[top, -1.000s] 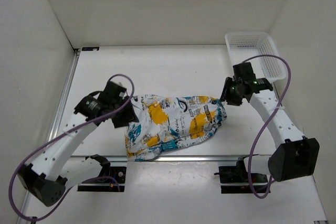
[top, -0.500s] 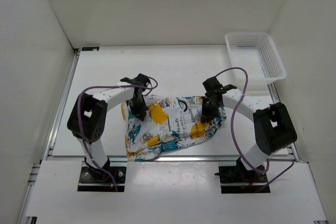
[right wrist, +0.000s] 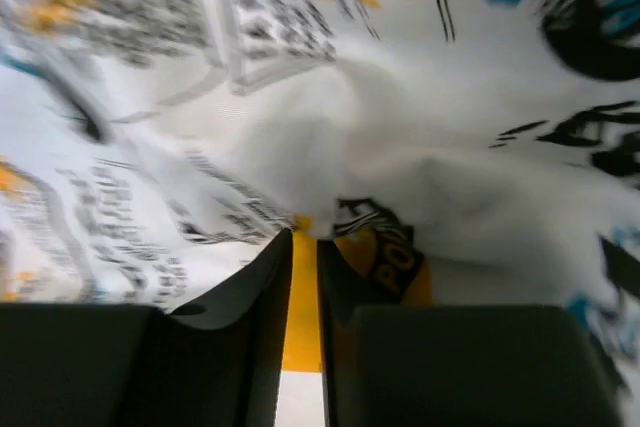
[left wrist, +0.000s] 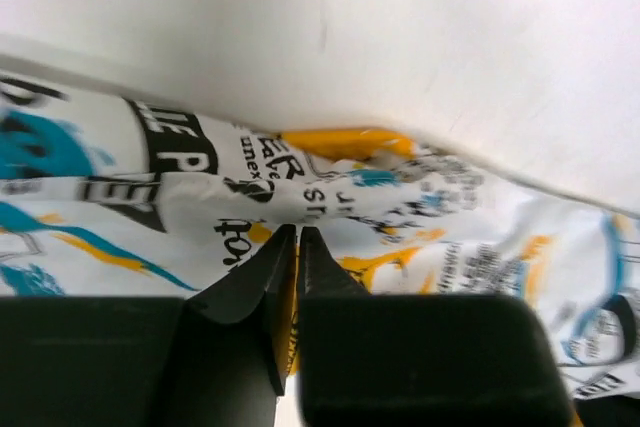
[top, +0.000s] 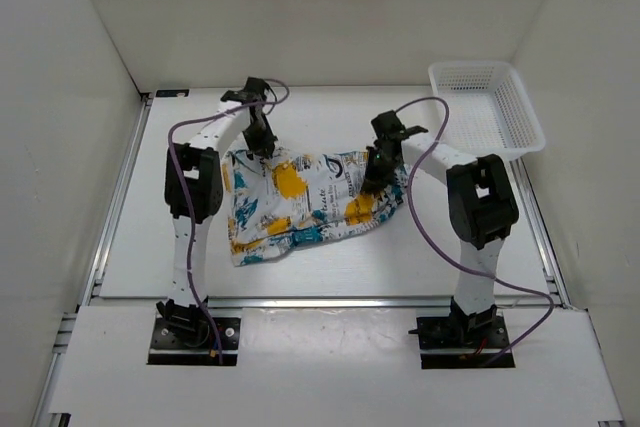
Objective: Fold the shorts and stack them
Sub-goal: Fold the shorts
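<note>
- Where the two arms meet near the middle of the top view, the shorts (top: pixel 305 202) lie on the white table (top: pixel 330 117).
- They are white with yellow, blue and black patches and some black letters.
- They are spread out wide but look wrinkly, and one corner points to the lower left of the frame.
- The left gripper (top: pixel 263 147) is at the upper left edge of the shorts.
- In the left wrist view, the left gripper (left wrist: pixel 297 242) has its two black fingers almost pressed together, with only a thin line between them.
- A bit of the cloth (left wrist: pixel 420 207) is pinched at the tips, with yellow showing in the thin line.
- Bare table (left wrist: pixel 400 27) fills the top of that view.
- The right gripper (top: pixel 375 177) is at the upper right part of the shorts, a little lower in the frame than the left one.
- In the right wrist view, the right gripper (right wrist: pixel 304 247) is also nearly closed, with a narrow slit between the fingers.
- Bunched cloth (right wrist: pixel 350 147) sits at the tips, and a yellow strip shows in the slit, so it has hold of the shorts too.
- That view is blurry, so small marks on the cloth are hard to read.
- A white plastic basket (top: pixel 487 107) with lots of little holes sits in the upper right of the top view, well apart from the shorts.
- A purple cable (top: pixel 418 217) loops along each arm.
</note>
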